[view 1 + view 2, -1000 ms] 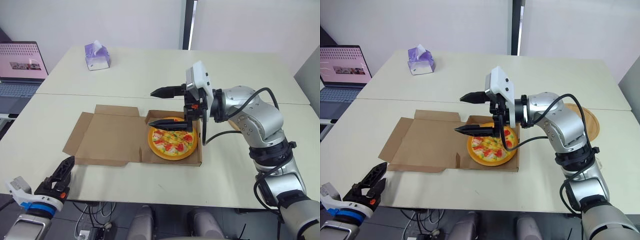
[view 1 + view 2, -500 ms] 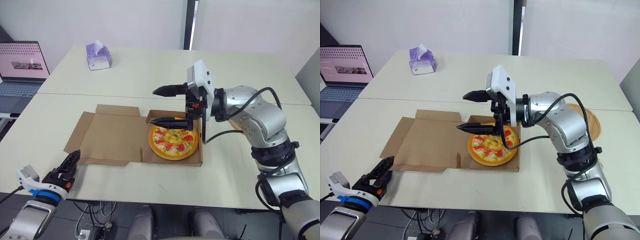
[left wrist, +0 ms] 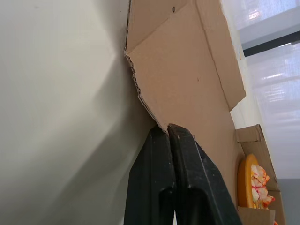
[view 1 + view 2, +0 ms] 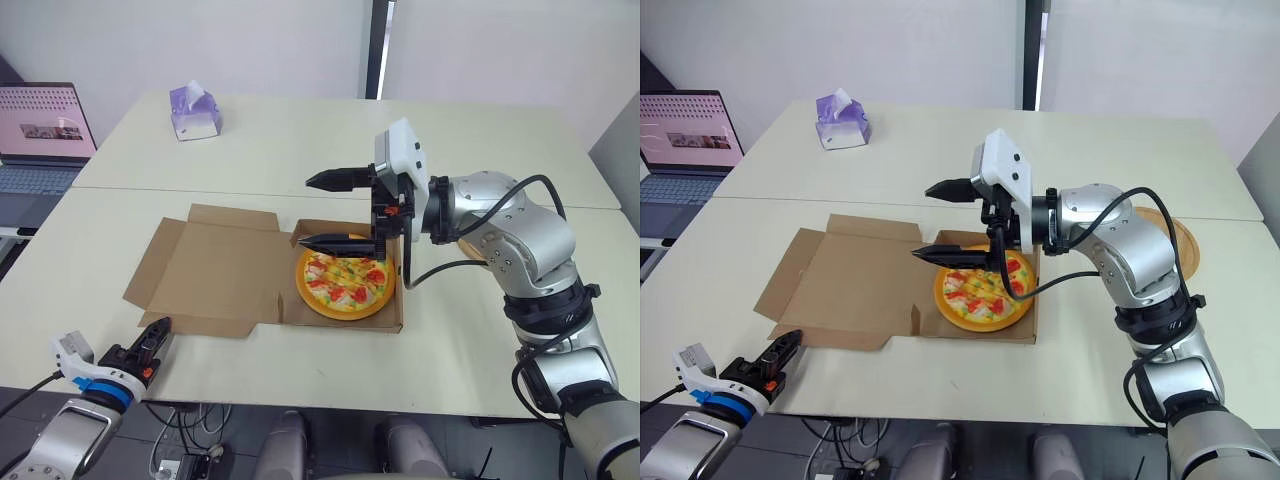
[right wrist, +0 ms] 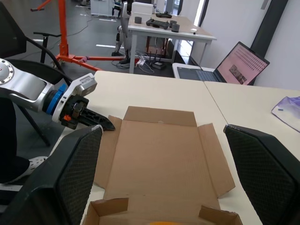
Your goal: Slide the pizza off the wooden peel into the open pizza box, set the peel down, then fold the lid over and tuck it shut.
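left eye view, table (image 4: 480, 150): pale top carrying the whole job; i judge the first two steps done and the last one just begun.
pizza box (image 4: 401, 300): open on the table, with its base on my right-hand side.
lid (image 4: 225, 265): lies flat and open to the left of the base; folding it over and tucking it is what remains.
peel (image 4: 1185, 245): wooden, set down on the table behind my right arm, well apart from the box.
pizza (image 4: 345, 283): lies flat inside the box base.
right gripper (image 4: 305, 211): fingers spread wide and holding nothing, hovering above the pizza.
left gripper (image 4: 160, 328): fingers closed on the lid's edge, at the table's front edge by the lid's near left corner; i judge it placed to lift the lid.
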You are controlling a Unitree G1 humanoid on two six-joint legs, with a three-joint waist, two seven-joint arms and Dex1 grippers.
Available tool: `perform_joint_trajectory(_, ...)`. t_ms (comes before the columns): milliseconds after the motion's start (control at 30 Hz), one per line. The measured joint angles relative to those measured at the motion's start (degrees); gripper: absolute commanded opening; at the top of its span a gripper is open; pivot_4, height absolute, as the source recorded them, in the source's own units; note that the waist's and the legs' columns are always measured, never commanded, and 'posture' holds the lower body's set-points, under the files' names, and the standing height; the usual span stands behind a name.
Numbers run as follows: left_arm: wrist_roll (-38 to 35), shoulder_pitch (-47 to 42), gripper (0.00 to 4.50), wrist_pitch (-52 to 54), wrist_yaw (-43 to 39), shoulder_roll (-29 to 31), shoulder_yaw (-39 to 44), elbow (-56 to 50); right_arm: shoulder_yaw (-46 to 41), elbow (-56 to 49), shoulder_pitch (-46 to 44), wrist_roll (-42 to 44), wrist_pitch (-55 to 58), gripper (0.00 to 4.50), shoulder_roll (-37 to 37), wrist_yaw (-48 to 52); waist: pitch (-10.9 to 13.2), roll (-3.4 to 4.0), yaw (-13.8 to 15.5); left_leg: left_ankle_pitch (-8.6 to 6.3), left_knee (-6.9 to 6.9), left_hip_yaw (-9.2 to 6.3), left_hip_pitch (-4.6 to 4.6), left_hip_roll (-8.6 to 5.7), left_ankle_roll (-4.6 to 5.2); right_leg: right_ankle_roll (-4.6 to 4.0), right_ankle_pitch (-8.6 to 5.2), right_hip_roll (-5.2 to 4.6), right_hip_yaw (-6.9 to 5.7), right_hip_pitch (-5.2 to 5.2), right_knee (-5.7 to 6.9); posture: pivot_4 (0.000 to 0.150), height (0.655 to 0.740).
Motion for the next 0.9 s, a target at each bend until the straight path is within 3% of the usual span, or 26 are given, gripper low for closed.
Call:
perform_joint_trajectory(400,0.3,-1.57,0.03,-0.98,-1.67,0.78,2.07,-1.24,0.01,0.33,0.15,-0.22,-0.61,4.5,0.02,0.02,0.0,0.0,-0.05,0.0,-0.03,-0.01,-0.01,0.01,0.0,0.0,0.0,0.0,-0.01,-0.01,-0.02,0.15,0.74)
perform_joint_trajectory(500,1.25,-2.47,0.0,-1.33,-2.99,2.67,2.4,-1.8,0.13,3.31,0.4,-2.14,-3.28,3.86,-0.99,0.52,0.0,-0.01,-0.06,0.0,-0.03,0.0,-0.01,-0.01,0.0,0.0,0.0,0.01,-0.01,-0.01,-0.04,0.15,0.74)
perform_joint_trajectory(833,4.77,-5.94,0.0,-1.33,-6.31,8.23,3.52,-3.71,2.44,34.37,-3.55,-19.62,-27.2,0.25,-4.77,1.41,0.02,0.0,-0.15,0.0,-0.06,0.13,-0.01,-0.04,-0.01,0.0,0.0,0.14,0.04,-0.03,-0.06,0.15,0.74)
perform_joint_trajectory(900,4.85,-7.25,0.0,-1.21,-6.35,8.73,3.34,-3.73,3.8,41.79,-4.91,-23.48,-33.64,0.06,-4.7,1.27,0.02,0.0,-0.12,0.01,-0.06,0.15,-0.01,-0.03,-0.01,0.0,0.0,0.15,0.02,-0.03,-0.08,0.15,0.74)
